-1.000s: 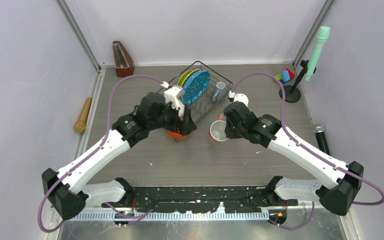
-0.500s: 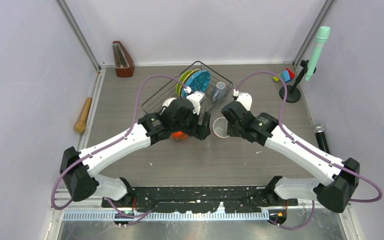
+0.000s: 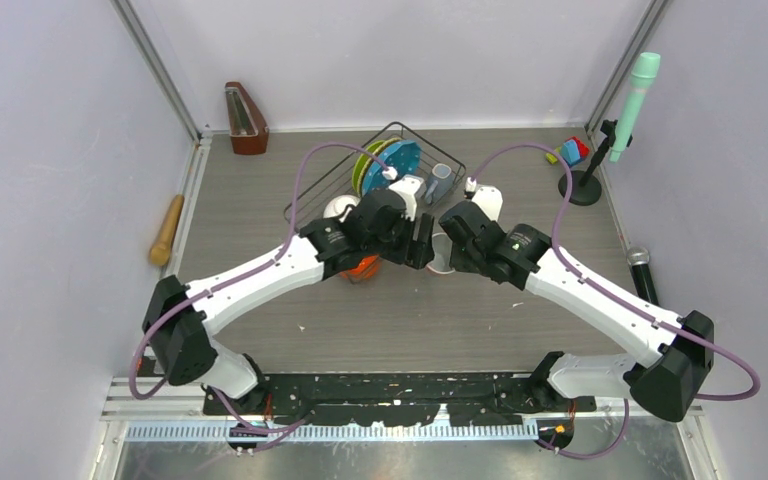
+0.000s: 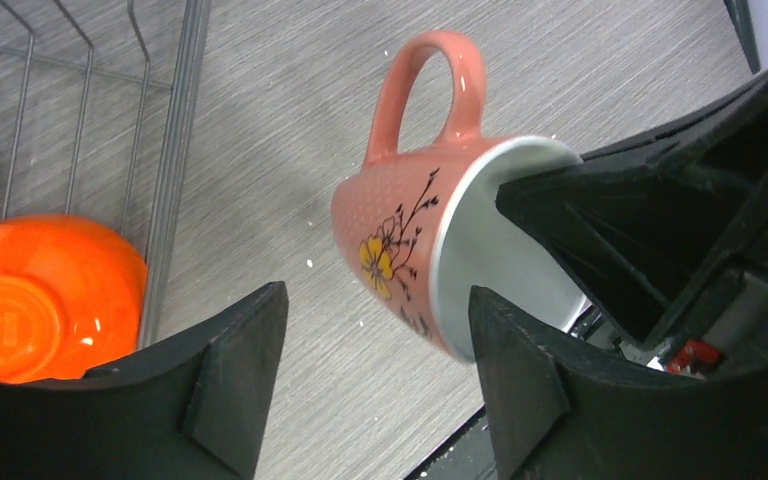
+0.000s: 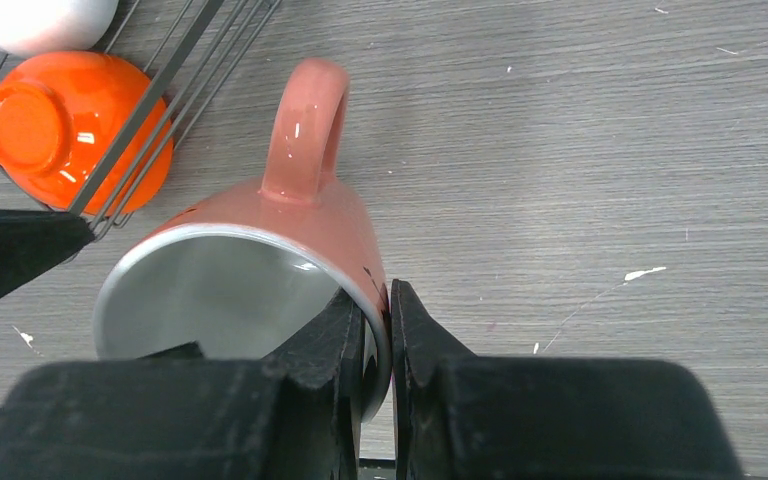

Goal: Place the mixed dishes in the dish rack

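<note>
My right gripper [image 5: 388, 300] is shut on the rim of the pink mug [image 5: 290, 240] and holds it tilted above the table. In the top view the mug [image 3: 442, 258] sits between both grippers. My left gripper [image 4: 375, 295] is open, its jaws on either side of the mug's flowered body [image 4: 400, 230] without touching it. The black wire dish rack [image 3: 320, 195] holds the lime-green plate [image 3: 366, 162], blue dotted plate [image 3: 402, 162], grey mug [image 3: 441, 180] and white bowl [image 3: 339, 207]. The orange bowl [image 4: 40, 300] lies upside down at the rack's near corner. The yellow plate is hidden.
A wooden metronome [image 3: 245, 118] stands at the back left and a wooden rolling pin [image 3: 167, 230] lies at the left edge. A green microphone on a stand [image 3: 632, 100], toy blocks [image 3: 570, 152] and a black microphone [image 3: 643, 275] are on the right.
My left arm swung right from over the orange bowl to the pink mug. My right gripper held the mug almost in place, turning it a little.
</note>
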Available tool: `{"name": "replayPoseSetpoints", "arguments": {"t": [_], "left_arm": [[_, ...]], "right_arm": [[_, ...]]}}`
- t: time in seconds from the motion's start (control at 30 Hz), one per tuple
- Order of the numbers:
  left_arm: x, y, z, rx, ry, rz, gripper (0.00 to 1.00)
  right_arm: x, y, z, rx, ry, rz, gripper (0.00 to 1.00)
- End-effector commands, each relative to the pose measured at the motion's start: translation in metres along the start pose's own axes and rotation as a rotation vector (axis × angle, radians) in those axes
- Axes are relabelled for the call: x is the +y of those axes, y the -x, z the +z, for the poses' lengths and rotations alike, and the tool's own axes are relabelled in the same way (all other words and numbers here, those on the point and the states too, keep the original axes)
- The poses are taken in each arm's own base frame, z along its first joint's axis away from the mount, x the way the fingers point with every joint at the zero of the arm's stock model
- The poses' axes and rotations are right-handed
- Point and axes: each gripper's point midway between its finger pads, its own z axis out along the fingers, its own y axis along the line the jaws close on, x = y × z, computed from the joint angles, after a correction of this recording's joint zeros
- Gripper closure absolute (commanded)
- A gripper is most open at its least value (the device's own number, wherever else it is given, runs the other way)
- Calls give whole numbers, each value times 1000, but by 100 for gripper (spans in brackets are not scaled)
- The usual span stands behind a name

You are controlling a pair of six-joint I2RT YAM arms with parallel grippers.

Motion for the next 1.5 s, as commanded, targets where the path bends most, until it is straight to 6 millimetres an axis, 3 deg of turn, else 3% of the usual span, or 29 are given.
{"name": "replayPoseSetpoints", "arguments": {"t": [0.0, 0.1, 0.2, 0.27, 0.3, 0.37, 0.43, 0.57, 0.8, 0.9, 0.93, 1.07, 1.27, 1.47], "left_arm": [[-9, 18, 10, -22, 12, 4, 37], [-11, 12, 23, 19, 28, 23, 57], [-19, 9, 34, 40, 6, 21, 95], [-20, 7, 38, 37, -2, 10, 100], [-19, 9, 38, 29, 0, 4, 100], [-18, 12, 36, 22, 7, 4, 100], [-17, 14, 34, 21, 3, -4, 100], [-16, 20, 28, 18, -55, -40, 100], [-6, 35, 2, -17, -254, -194, 100], [-4, 45, -18, -61, -362, -247, 100], [-4, 51, -27, -78, -409, -279, 100], [2, 73, -62, -131, -515, -374, 100], [8, 106, -103, -212, -598, -434, 100], [-6, 125, -119, -226, -767, -497, 100]], "right_arm": [[19, 32, -9, -111, 67, 98, 100], [14, 31, -9, -121, 37, 87, 98], [10, 27, -7, -111, 14, 80, 89], [11, 26, -9, -105, 28, 83, 63], [10, 25, -10, -105, 31, 87, 37], [7, 26, -17, -117, 50, 96, 17], [5, 29, -27, -129, 90, 103, 8], [-1, 34, -50, -152, 199, 124, 2], [-27, 41, -51, -133, 255, 272, 0], [-15, 46, -55, -97, 379, 359, 0], [0, 52, -60, -84, 483, 387, 0], [43, 80, -98, -166, 856, 450, 0], [73, 89, -108, -159, 1081, 419, 0], [91, 109, -128, -182, 1285, 470, 0]]}}
